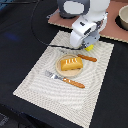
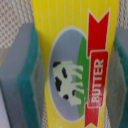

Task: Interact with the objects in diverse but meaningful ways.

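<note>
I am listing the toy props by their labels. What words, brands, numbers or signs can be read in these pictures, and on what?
"BUTTER": white capitals running lengthwise on the red ribbon of the yellow packet between the gripper pads; beside it a black-and-white cow picture, no words.
Exterior view: no readable text on the bread loaf, plate, fork, knife or placemat.

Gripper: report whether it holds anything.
Holding: in the wrist view, both pads flank the yellow butter packet closely; they grip it.

White glossy arm w/ rounded casing, dark grey joint panel. Black cable runs off it. Hand fingers: grey, teal-green pads.
</note>
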